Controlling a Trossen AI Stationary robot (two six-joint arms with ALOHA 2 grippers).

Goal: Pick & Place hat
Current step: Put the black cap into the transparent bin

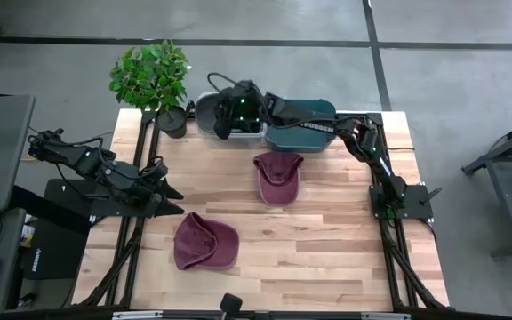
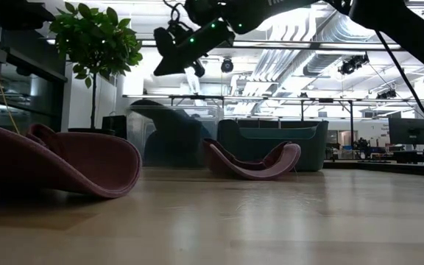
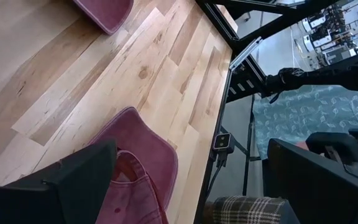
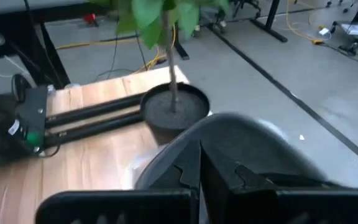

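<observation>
Two maroon hats lie on the wooden table. One hat (image 1: pixel 278 178) (image 2: pixel 252 163) is near the middle and the other hat (image 1: pixel 204 242) (image 2: pixel 57 165) (image 3: pixel 138 165) is nearer the front edge. My left gripper (image 1: pixel 165 188) (image 3: pixel 191 149) is open, hovering left of and beyond the near hat, which shows between its spread fingers, apart from them. My right gripper (image 1: pixel 225 111) (image 2: pixel 171 59) (image 4: pixel 199 171) is shut and empty. It is raised above the grey bin (image 1: pixel 229 120) (image 4: pixel 229 140) at the far edge.
A teal bin (image 1: pixel 302 124) (image 2: pixel 271 143) stands right of the grey bin. A potted plant (image 1: pixel 154 80) (image 4: pixel 173 109) sits at the far left corner. The right arm reaches across the far edge over the teal bin. Bare wood lies right of and in front of both hats.
</observation>
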